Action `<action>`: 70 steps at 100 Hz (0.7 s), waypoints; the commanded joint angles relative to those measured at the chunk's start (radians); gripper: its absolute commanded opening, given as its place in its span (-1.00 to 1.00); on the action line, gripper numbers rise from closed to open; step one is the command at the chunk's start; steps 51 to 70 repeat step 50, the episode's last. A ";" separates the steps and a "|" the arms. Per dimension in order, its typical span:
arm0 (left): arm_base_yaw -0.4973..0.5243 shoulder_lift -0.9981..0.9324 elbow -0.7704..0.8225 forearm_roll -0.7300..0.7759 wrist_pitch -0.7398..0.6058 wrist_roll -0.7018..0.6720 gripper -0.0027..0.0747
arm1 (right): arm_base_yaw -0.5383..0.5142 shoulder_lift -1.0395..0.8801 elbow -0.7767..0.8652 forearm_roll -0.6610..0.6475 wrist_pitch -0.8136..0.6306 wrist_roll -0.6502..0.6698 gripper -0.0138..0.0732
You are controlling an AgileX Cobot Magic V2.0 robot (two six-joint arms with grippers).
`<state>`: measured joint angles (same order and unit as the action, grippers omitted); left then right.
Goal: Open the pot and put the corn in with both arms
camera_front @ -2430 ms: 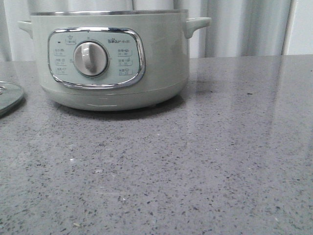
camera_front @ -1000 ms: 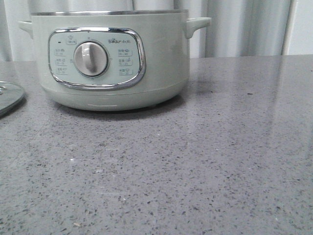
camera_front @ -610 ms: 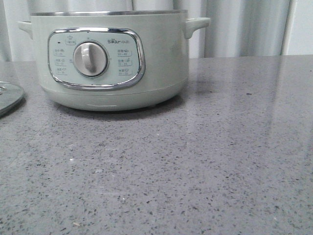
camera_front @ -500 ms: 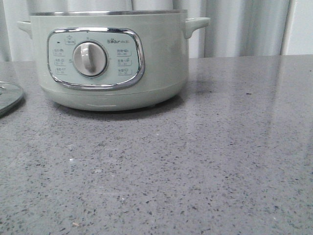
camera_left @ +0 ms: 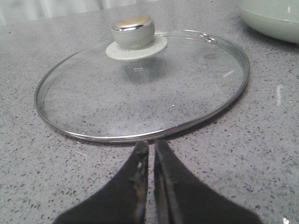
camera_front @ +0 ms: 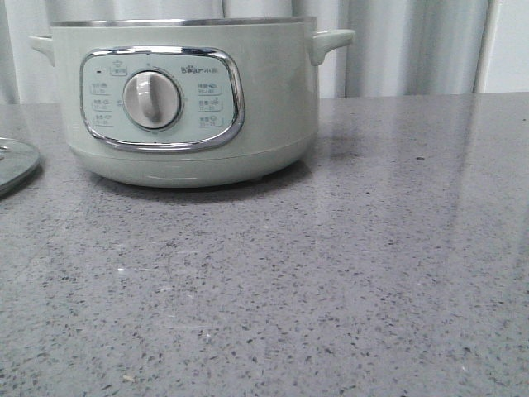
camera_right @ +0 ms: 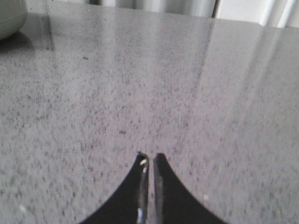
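Observation:
The pale-green pot (camera_front: 186, 99) stands at the back left of the grey table, its dial (camera_front: 152, 99) facing me and its steel rim uncovered. Its lower wall shows in the left wrist view (camera_left: 273, 18) and in the right wrist view (camera_right: 10, 17). The flat glass lid (camera_left: 140, 84) with a pale knob (camera_left: 134, 31) lies on the table left of the pot; its edge shows in the front view (camera_front: 15, 164). My left gripper (camera_left: 151, 144) is shut and empty, just short of the lid's rim. My right gripper (camera_right: 149, 157) is shut and empty over bare table. The corn is out of view.
Grey speckled tabletop (camera_front: 331, 273) stretches in front of and to the right of the pot. Pale curtains (camera_front: 413, 45) hang behind the table's far edge.
The pot and the lid's edge sit a few pixels further left in the front view than 2.4 s ago. No arm shows in the earlier frames.

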<state>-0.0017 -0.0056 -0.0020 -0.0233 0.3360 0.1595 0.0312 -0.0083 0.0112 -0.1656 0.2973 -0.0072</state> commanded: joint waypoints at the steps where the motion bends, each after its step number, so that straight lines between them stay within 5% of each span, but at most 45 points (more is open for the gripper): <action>1: 0.002 -0.031 0.011 -0.003 -0.057 -0.009 -0.98 | -0.006 -0.024 0.019 -0.002 0.005 -0.005 -0.82; 70: 0.002 -0.031 0.011 -0.003 -0.057 -0.009 -0.98 | -0.006 -0.024 0.019 -0.002 0.007 -0.005 -0.82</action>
